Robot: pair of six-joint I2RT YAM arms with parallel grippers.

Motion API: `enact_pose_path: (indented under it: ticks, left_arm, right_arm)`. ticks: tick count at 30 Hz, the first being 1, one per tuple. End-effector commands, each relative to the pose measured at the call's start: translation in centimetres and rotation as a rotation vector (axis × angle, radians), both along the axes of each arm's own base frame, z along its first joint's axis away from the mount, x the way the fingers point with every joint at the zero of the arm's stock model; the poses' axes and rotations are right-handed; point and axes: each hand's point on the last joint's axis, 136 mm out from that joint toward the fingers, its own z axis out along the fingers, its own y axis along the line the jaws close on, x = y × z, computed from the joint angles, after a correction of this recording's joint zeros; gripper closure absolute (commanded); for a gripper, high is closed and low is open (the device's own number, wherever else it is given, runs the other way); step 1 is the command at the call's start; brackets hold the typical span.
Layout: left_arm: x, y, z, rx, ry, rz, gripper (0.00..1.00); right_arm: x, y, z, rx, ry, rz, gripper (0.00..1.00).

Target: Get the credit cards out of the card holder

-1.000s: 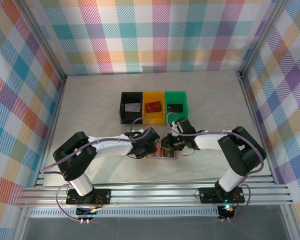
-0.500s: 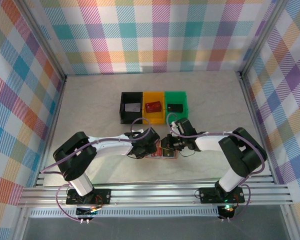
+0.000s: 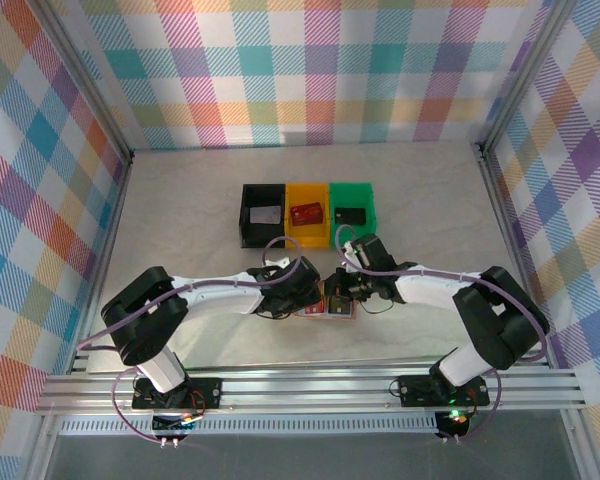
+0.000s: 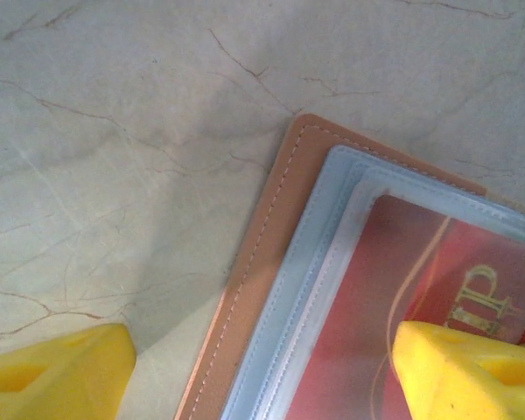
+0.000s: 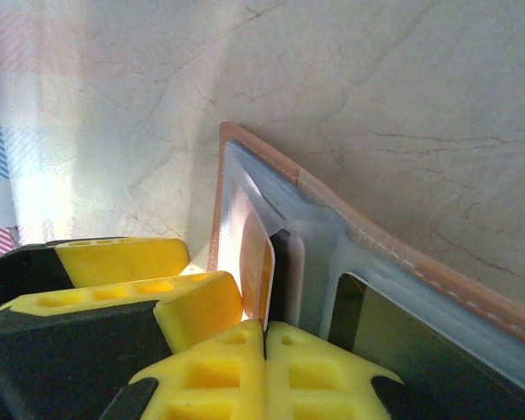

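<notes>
The tan card holder (image 3: 323, 306) lies spread on the table between my two grippers. In the left wrist view its tan edge (image 4: 258, 254) and pale blue panels run diagonally, with a red credit card (image 4: 394, 297) lettered in gold inside a clear pocket. My left gripper (image 4: 262, 376) is open; one yellow finger is over the table and the other finger (image 4: 472, 367) is over the red card. My right gripper (image 5: 264, 354) is shut on the lower edge of a thin orange-faced card (image 5: 255, 249) that stands partly out of the holder (image 5: 437, 276). A dark card (image 5: 402, 350) sits in a neighbouring pocket.
Three small bins stand in a row behind the holder: black (image 3: 247, 226) with a pale card, yellow (image 3: 308, 236) with a red card, green (image 3: 371, 212) with a dark card. Both arms (image 3: 220, 292) reach inward from the near edge. Checked walls enclose the table.
My left gripper's jaws have spread wider over the holder's left side. My right gripper has closed fully onto the card's edge. The holder has stayed in place.
</notes>
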Motion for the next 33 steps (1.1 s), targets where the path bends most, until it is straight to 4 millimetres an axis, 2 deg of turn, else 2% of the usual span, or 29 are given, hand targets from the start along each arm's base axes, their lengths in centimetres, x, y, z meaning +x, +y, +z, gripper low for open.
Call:
enact_pose_path:
  ticks: [1,7,17,33]
  left_arm:
    - [-3.4,3.1,-2.4,0.126,0.119,-0.015,0.2]
    - [-3.8,3.9,-2.7,0.154,0.135,-0.003,0.21]
    - [-4.2,5.2,-2.3,0.164,0.121,0.028,0.25]
    - [-5.0,5.6,-3.5,0.178,0.161,0.033,0.4]
  right_arm:
    - [-0.8,0.0,0.1,-0.064,0.043,0.046,1.0]
    - [-0.8,-0.3,-0.4,-0.13,0.108,0.044,1.0]
    - [-0.6,-0.1,0.8,-0.119,0.08,0.053,1.0]
    - [-1.0,0.3,1.0,-0.098,0.088,0.102,1.0]
